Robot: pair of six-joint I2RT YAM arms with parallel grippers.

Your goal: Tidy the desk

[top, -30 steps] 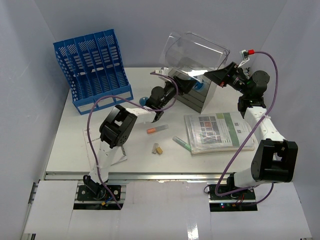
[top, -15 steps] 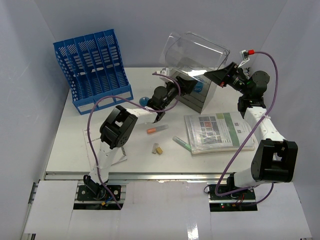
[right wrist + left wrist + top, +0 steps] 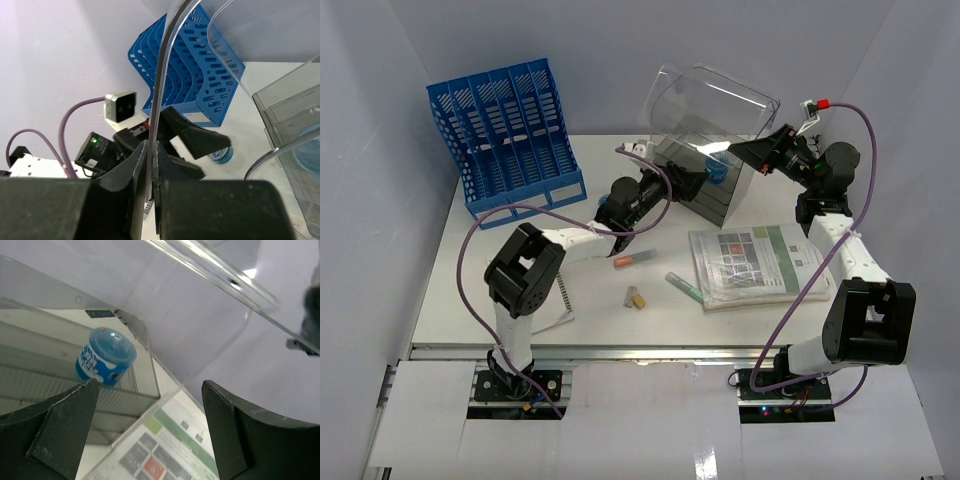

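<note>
The desk (image 3: 470,270) is a white tabletop with a rail along its front edge. A clear plastic box (image 3: 705,195) stands at the back centre with its lid (image 3: 715,105) tilted up. My right gripper (image 3: 760,152) is shut on the lid's edge (image 3: 165,75), which runs between its jaws in the right wrist view (image 3: 151,150). A blue tub (image 3: 717,170) sits inside the box and also shows in the left wrist view (image 3: 106,357). My left gripper (image 3: 698,180) is open and empty just in front of the box, its fingers (image 3: 65,425) wide apart.
A blue file rack (image 3: 505,140) stands at the back left. A second blue tub (image 3: 220,154) sits on the desk by the left arm. An orange marker (image 3: 633,259), a green marker (image 3: 683,286), a small tan piece (image 3: 637,297) and a booklet (image 3: 757,262) lie mid-desk.
The left arm's elbow swung left and down, and its wrist drew back a little from the box. The right gripper and the lid have not moved.
</note>
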